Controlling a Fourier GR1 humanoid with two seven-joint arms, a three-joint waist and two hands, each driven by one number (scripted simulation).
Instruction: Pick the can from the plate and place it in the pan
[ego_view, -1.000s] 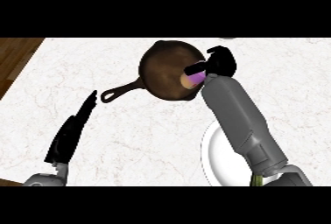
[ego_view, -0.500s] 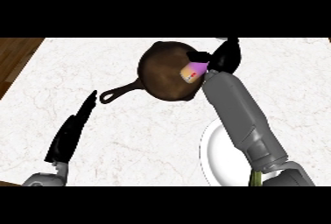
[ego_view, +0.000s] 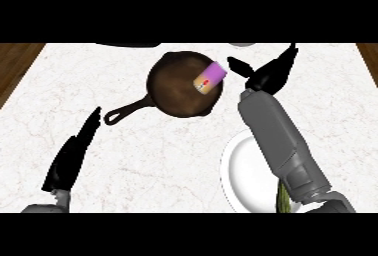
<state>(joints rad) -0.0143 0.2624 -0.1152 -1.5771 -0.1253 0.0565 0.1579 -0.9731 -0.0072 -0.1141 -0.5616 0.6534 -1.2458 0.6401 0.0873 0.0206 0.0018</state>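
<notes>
Plate (ego_view: 238, 175) nearest, below-right of the pan; the right forearm crosses it and hides its right part. Left hand (ego_view: 72, 157) below-left of the pan, fingers straight, holding nothing. Pan (ego_view: 173, 92) on the marble counter (ego_view: 162, 165), handle toward the left hand. Can (ego_view: 209, 80) lies tilted inside the pan, at its right side. Right hand (ego_view: 264, 74) just right of the pan, fingers spread, clear of the can.
</notes>
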